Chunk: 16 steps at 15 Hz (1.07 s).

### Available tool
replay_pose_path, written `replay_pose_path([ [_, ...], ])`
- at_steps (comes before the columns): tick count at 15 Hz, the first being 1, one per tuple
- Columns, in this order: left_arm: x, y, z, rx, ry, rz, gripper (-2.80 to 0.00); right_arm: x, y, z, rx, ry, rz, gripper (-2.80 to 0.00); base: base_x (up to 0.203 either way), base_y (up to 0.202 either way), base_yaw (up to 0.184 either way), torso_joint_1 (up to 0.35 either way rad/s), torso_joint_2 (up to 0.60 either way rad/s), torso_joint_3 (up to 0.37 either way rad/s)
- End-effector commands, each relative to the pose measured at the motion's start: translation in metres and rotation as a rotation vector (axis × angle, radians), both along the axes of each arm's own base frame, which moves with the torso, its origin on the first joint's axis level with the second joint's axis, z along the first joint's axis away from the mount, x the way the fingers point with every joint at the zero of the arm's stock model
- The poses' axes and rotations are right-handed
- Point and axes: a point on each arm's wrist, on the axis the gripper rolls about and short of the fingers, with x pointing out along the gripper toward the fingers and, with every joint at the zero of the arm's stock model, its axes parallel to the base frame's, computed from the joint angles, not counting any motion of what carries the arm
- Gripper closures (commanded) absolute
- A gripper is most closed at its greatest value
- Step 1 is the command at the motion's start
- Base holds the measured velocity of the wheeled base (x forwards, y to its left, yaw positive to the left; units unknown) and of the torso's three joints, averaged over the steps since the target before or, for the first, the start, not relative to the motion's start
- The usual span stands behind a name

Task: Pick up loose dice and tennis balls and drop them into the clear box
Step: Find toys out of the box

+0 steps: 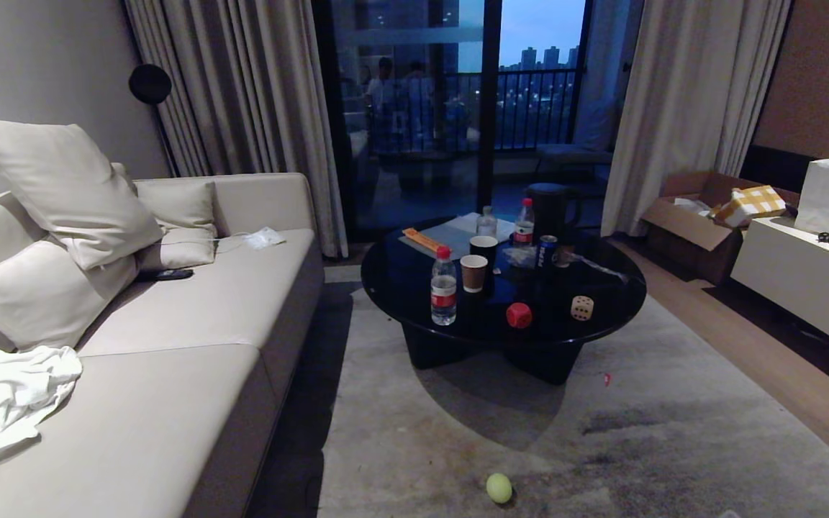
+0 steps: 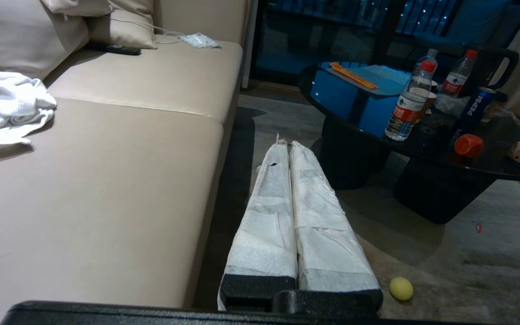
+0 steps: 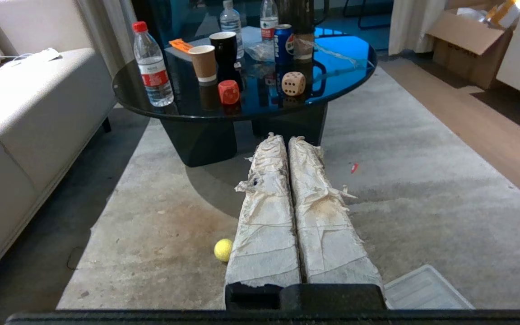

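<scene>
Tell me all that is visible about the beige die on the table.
The beige die is a rounded-corner cube with dark dots, matte, material not clear. It sits flat and upright on the glossy black round table, near the edge facing the robot, right of the red die and apart from it. The right wrist view shows a six-dot face and its reflection in the tabletop. Only the table touches it; no gripper is near.

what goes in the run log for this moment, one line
left gripper shut, parked | right gripper shut, parked | tennis ball on rug | red die, beige die on table | clear box empty corner visible
</scene>
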Motion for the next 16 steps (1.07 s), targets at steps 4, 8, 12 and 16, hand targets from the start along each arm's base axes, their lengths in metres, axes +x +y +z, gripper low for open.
replay_pose_path([
  [4, 0.0, 0.0, 0.0, -0.002, 0.0, 0.001, 0.0, 0.0001, 0.0, 0.0001, 0.002, 0.001, 0.0, 0.0, 0.0, 0.0, 0.0, 0.0, 0.0, 0.0],
  [8, 0.0001, 0.0, 0.0001, -0.005, 0.001, 0.001, 0.0, 0.0001, 0.0, 0.0001, 0.019, 0.001, -0.002, 0.0, 0.0, 0.0, 0.0, 0.003, 0.0, -0.095],
  [12, 0.0, 0.0, 0.0001, -0.005, -0.001, 0.001, 0.0, 0.0001, -0.0003, 0.0001, 0.034, 0.0, -0.014, 0.0, 0.0, 0.0, 0.0, 0.002, 0.0, -0.19],
  [16, 0.0, 0.0, 0.0001, -0.005, -0.001, 0.001, 0.0, 0.0001, -0.0003, 0.0001, 0.034, 0.0, -0.012, 0.0, 0.0, 0.0, 0.0, 0.003, 0.0, -0.198],
])
